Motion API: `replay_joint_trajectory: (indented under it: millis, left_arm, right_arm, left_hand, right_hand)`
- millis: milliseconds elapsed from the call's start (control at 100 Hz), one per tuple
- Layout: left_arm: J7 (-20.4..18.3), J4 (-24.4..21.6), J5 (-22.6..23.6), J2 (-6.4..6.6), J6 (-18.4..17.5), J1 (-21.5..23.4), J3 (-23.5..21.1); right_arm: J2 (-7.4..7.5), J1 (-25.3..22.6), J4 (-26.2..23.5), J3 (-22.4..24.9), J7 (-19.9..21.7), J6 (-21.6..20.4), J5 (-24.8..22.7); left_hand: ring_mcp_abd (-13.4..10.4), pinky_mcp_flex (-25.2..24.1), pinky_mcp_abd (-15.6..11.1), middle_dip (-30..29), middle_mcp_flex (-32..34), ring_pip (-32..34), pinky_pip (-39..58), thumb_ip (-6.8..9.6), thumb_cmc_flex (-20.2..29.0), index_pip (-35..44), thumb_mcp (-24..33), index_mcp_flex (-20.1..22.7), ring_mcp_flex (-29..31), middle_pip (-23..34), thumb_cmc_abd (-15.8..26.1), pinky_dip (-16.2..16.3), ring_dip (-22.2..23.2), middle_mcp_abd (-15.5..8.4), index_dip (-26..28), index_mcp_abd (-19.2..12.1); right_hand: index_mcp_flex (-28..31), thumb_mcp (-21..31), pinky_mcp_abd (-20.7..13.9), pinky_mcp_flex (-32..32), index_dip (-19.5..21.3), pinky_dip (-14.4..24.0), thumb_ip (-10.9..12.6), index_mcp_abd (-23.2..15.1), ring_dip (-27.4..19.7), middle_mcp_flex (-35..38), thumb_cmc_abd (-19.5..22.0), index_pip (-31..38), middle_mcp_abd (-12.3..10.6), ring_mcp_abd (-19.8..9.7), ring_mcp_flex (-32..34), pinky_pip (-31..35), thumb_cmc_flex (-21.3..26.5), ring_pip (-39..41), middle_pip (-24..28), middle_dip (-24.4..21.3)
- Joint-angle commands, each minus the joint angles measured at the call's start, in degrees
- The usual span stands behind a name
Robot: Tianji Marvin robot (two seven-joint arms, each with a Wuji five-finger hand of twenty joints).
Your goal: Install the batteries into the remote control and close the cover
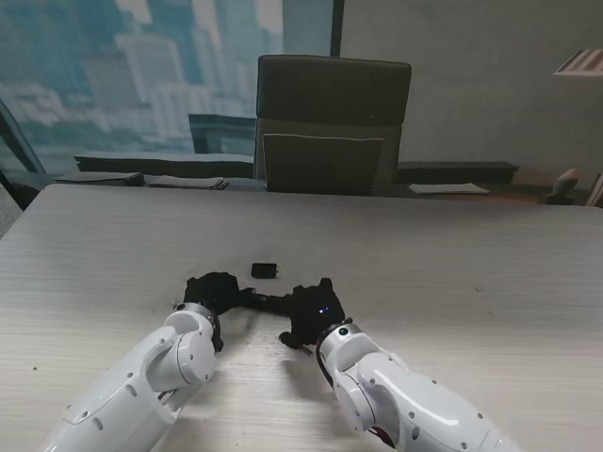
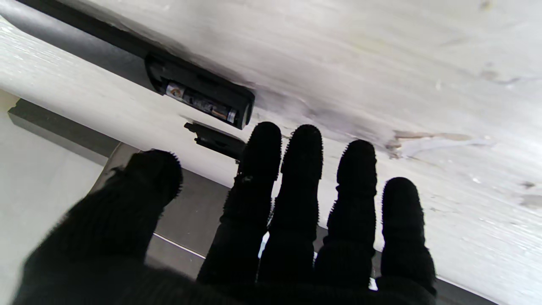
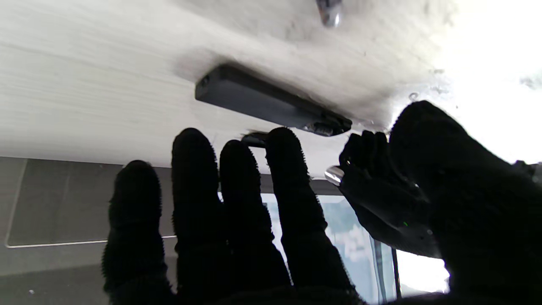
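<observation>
The black remote (image 1: 268, 302) lies on the table between my two gloved hands. Its battery bay is uncovered, and one battery (image 2: 197, 101) shows inside the remote (image 2: 211, 91). The small black cover (image 1: 264, 270) lies loose just beyond the remote and also appears as the cover (image 2: 216, 140) in the left wrist view. My left hand (image 1: 215, 292) hovers at the remote's left end, fingers (image 2: 302, 156) spread and empty. My right hand (image 1: 316, 315) is at the remote's (image 3: 262, 98) right end, fingers (image 3: 192, 161) spread. A silvery cylinder (image 3: 328, 12), possibly a battery, lies on the table.
The table (image 1: 452, 273) is pale wood grain. A dark office chair (image 1: 332, 122) stands at its far edge, with flat dark items (image 1: 141, 179) to the far left and a paper (image 1: 448, 188) to the far right. A shiny metal bit (image 3: 334, 174) shows by the left hand; I cannot identify it.
</observation>
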Motion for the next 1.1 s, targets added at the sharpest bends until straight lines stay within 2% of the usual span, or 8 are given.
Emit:
replay_joint_trajectory:
  millis: [0, 260, 500, 860, 900, 920, 1010, 1090]
  left_arm:
    - [-2.43, 0.45, -0.14, 0.71, -0.06, 1.36, -0.15]
    - [-5.01, -0.69, -0.62, 1.34, -0.72, 2.14, -1.98]
    - [-4.91, -1.8, -0.26, 1.45, -0.64, 3.37, -3.51]
    - [-5.35, -2.97, -0.66, 1.52, 0.01, 4.36, -4.62]
    - [-5.51, -3.1, -0.71, 1.54, 0.11, 4.42, -4.67]
    - [-5.53, -3.15, -0.72, 1.54, 0.16, 4.45, -4.69]
    - [-5.38, -3.29, -0.7, 1.5, 0.43, 4.58, -4.8]
    - [-5.24, -3.42, -0.74, 1.46, 0.69, 4.68, -4.89]
  right_arm:
    - [0.57, -1.65, -0.66, -0.15, 1.4, 0.38, -0.68]
    - [1.53, -3.75, -1.92, -0.29, 2.63, 2.6, -4.76]
    - [1.83, -3.61, -1.63, -1.23, 3.37, 3.48, -5.84]
    - [2.18, -3.57, -0.79, -2.56, 4.81, 3.67, -5.34]
    - [2.23, -3.46, -0.4, -2.83, 4.79, 3.38, -5.18]
    - [2.25, -3.4, -0.21, -3.03, 4.85, 3.31, -5.04]
    - [2.2, -3.08, 0.71, -3.99, 4.91, 3.41, -3.93]
    - [2.19, -2.9, 1.08, -4.51, 5.12, 3.45, -3.26]
  left_hand:
    - [3.7, -1.54, -0.3, -0.65, -1.32, -3.44, -1.2, 1.92, -1.01, -0.99, -1.27, 1.14, 1.21, -0.58, 2.06, -0.97, -3.5, 0.89, -1.14, 0.24]
    - [3.71, -3.28, -0.73, -0.74, -4.05, -5.82, -3.49, 1.99, -2.15, -5.36, -8.81, -0.59, -1.54, -2.94, 4.16, -2.37, -3.77, 1.65, -2.89, 1.38]
    - [3.85, -3.81, -0.85, -0.73, -4.55, -6.29, -3.95, 2.14, -2.22, -5.86, -10.08, -0.76, -2.17, -3.29, 5.4, -2.67, -3.78, 1.81, -3.05, 1.59]
    - [4.09, -4.44, -0.98, -0.84, -5.06, -6.85, -4.57, 1.89, -1.82, -6.83, -13.15, -0.69, -2.85, -3.92, 7.42, -3.11, -3.75, 2.28, -3.47, 1.78]
    - [4.01, -4.47, -1.01, -0.84, -5.11, -6.88, -4.6, 1.86, -1.77, -6.92, -13.46, -0.71, -2.93, -3.95, 7.63, -3.14, -3.74, 2.25, -3.51, 1.81]
    - [4.04, -4.47, -1.0, -0.83, -5.08, -6.88, -4.6, 1.84, -1.72, -6.97, -13.68, -0.71, -2.9, -3.96, 7.69, -3.15, -3.73, 2.29, -3.53, 1.81]
    - [4.11, -4.52, -0.95, -0.81, -5.09, -6.9, -4.62, 1.86, -1.44, -7.05, -14.31, -0.64, -2.94, -3.98, 7.95, -3.2, -3.69, 2.29, -3.56, 1.79]
    - [4.1, -4.61, -1.04, -0.8, -5.13, -6.95, -4.67, 1.91, -1.24, -7.11, -14.67, -0.66, -3.07, -4.02, 8.05, -3.24, -3.68, 2.36, -3.58, 1.89]
  right_hand:
    - [1.39, 1.15, 1.91, 0.2, 0.54, 0.94, 0.4, 0.52, 0.89, 1.05, -1.69, -0.91, 1.71, 1.51, 0.71, 2.16, 1.3, 1.25, 0.93, 1.04]
    - [0.94, -1.73, 0.49, -3.13, 0.5, 1.05, 0.6, -0.1, 1.22, -4.27, -1.06, -5.37, 1.99, 1.11, -4.29, 1.94, -1.19, 1.03, 0.37, 2.15]
    - [2.38, 1.02, 0.02, -4.3, 1.23, 1.43, 1.74, -0.87, 1.8, -6.1, -1.9, -5.7, 1.88, 0.68, -5.8, 1.94, 4.28, 1.28, 1.1, 2.78]
    - [3.79, 5.65, -0.51, -3.78, 2.43, 1.49, 1.7, -2.82, 2.31, -5.69, -2.79, -4.26, 0.9, -0.33, -5.13, 2.07, 8.11, 2.1, 2.43, 3.1]
    - [3.47, 6.69, -0.62, -3.57, 1.41, 1.39, -0.04, -3.54, 2.45, -5.6, -4.01, -3.34, 0.63, -0.66, -4.85, 2.23, 9.21, 2.41, 2.93, 3.15]
    - [2.97, 7.28, -0.6, -3.51, -1.6, 1.2, -1.1, -3.67, 2.48, -5.6, -4.57, -1.07, 0.51, -0.78, -4.79, 2.34, 9.55, 2.49, 3.13, 3.0]
    - [1.39, 8.84, -0.88, -3.16, -6.17, 0.9, -5.44, -4.88, 2.62, -4.83, -7.25, 5.41, -0.14, -1.32, -4.29, 2.58, 12.93, 2.99, 3.98, 3.07]
    - [0.38, 10.7, -0.81, -3.06, -10.01, 0.75, -7.8, -5.5, 2.63, -3.77, -9.4, 10.89, -0.67, -1.5, -3.78, 2.67, 16.22, 3.24, 4.31, 2.99]
